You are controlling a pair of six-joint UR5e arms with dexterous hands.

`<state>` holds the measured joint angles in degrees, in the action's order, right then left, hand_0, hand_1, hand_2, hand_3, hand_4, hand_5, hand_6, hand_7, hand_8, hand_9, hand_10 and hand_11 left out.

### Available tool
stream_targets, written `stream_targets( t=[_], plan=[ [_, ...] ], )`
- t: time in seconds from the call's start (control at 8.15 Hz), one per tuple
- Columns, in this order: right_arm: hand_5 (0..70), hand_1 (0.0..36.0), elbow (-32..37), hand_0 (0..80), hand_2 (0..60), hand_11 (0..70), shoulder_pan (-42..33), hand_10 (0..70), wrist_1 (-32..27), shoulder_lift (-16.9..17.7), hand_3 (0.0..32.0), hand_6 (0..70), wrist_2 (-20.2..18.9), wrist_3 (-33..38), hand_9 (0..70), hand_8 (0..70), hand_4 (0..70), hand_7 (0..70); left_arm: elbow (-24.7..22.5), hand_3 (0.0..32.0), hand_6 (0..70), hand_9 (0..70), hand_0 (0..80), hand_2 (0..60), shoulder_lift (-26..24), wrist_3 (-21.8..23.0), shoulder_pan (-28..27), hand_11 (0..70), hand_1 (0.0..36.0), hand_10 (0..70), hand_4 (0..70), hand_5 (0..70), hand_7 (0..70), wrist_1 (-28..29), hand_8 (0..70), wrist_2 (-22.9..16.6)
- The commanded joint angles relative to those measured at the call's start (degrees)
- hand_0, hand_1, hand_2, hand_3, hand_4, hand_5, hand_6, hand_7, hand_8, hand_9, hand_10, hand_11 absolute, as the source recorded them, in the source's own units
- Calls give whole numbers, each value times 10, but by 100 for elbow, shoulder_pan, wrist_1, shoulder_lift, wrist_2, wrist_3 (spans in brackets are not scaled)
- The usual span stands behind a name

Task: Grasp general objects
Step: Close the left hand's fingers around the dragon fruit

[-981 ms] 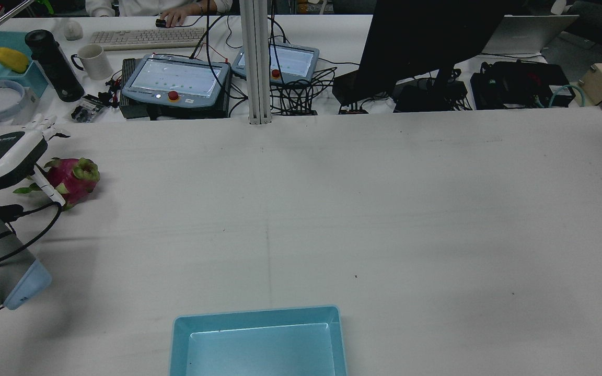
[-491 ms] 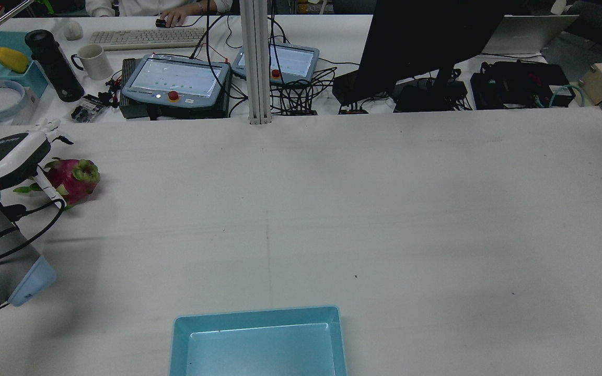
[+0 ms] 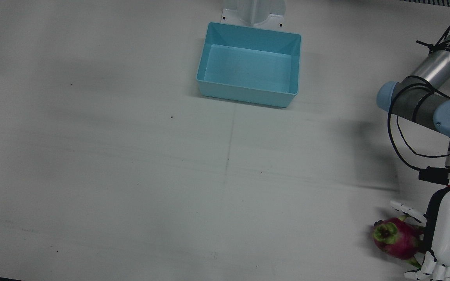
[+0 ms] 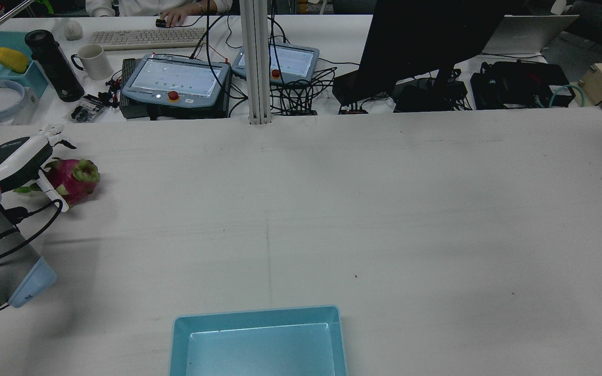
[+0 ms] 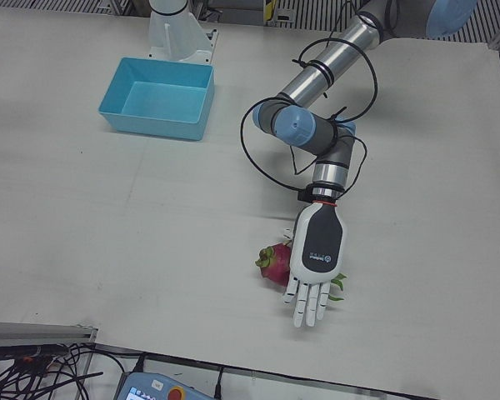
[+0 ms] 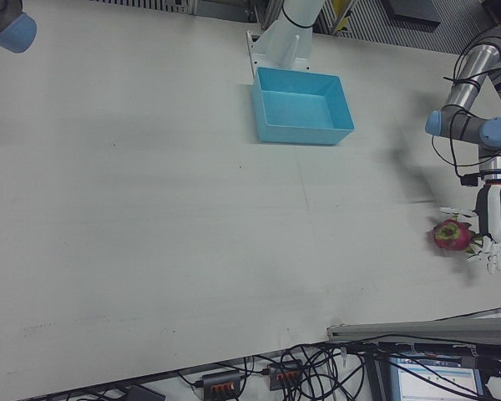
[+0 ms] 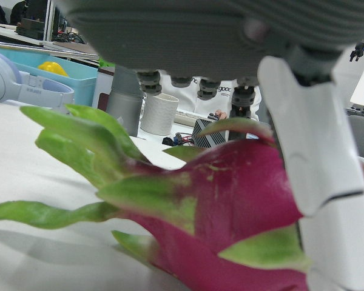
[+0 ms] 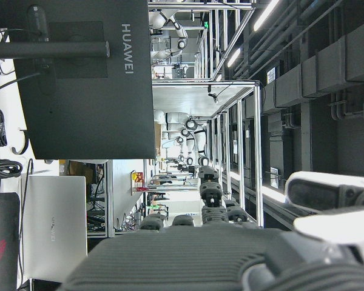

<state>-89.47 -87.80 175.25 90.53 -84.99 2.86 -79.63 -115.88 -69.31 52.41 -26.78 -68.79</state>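
In the front view, your left robot hand [image 3: 445,234] sits at the lower right corner, palm down, over the dragon fruit [image 3: 396,237]. The fruit lies on the white surface [image 3: 131,175], its green-tipped end toward the view's left. One white finger [image 3: 406,210] is spread out beyond the fruit, and the others reach past it at the bottom edge. The blue bin [image 3: 249,64] stands well apart at the top centre.

In the rear view, you see the same left robot hand [image 4: 16,156] at the far left edge, with the dragon fruit [image 4: 73,180] just beside it on the view's right. A thin finger [image 4: 53,193] crosses in front of the fruit. The blue bin [image 4: 257,339] is at the bottom edge, and a person's hand [image 4: 173,18] rests by a keyboard [image 4: 147,37] on the desk beyond.

In the left-front view, your left robot hand [image 5: 315,262] has its fingers straight and apart, so it is spread wide and grips nothing. The dragon fruit [image 5: 274,262] shows from under its left side.

The right-front view shows the fruit [image 6: 451,236] and left robot hand [image 6: 491,225] at the far right edge.

In the left hand view, the dragon fruit [image 7: 230,206] fills the frame just under the palm, with a white finger [image 7: 315,170] beside it.

The right hand view shows only the right robot hand's palm side and open, outstretched fingers against a monitor [image 8: 85,73].
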Motion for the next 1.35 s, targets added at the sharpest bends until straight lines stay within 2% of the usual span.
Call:
stream_targets(
  t=[0.0,0.25,0.49,0.61,0.74,0.86,0.98,1.1,1.23],
  plan=[
    [0,0,0,0,0,0,0,0,0,0,0,0,0,-5,0,0,0,0,35,0,0,4,599,148,-13,50,-546,91,281,42,14,316,93,67,0,41],
    [0,0,0,0,0,0,0,0,0,0,0,0,0,-5,0,0,0,0,9,0,0,5,599,163,-13,50,-539,94,285,43,16,317,97,24,0,111],
    [0,0,0,0,0,0,0,0,0,0,0,0,0,-5,0,0,0,0,-79,0,2,5,589,204,-22,58,-486,101,287,49,21,320,97,-256,0,357],
    [0,0,0,0,0,0,0,0,0,0,0,0,0,-5,0,0,0,0,-79,0,17,8,581,305,-31,32,-460,118,306,60,22,368,114,-293,0,366],
    [0,0,0,0,0,0,0,0,0,0,0,0,0,-5,0,0,0,0,-88,0,35,14,558,476,-31,23,-442,137,329,73,23,407,141,-389,0,610],
    [0,0,0,0,0,0,0,0,0,0,0,0,0,-5,0,0,0,0,-88,0,77,20,533,600,-22,6,-451,176,336,101,52,437,173,-459,5,778],
    [0,0,0,0,0,0,0,0,0,0,0,0,0,-5,0,0,0,0,-88,0,97,22,528,600,-22,6,-442,196,334,115,70,458,169,-477,9,788],
    [0,0,0,0,0,0,0,0,0,0,0,0,0,-5,0,0,0,0,-79,0,142,83,509,600,-31,6,-442,248,335,152,94,489,201,-486,52,797],
    [0,0,0,0,0,0,0,0,0,0,0,0,0,-5,0,0,0,0,-79,0,210,183,469,600,-31,6,-442,320,249,208,142,518,241,-486,128,814]
  ],
)
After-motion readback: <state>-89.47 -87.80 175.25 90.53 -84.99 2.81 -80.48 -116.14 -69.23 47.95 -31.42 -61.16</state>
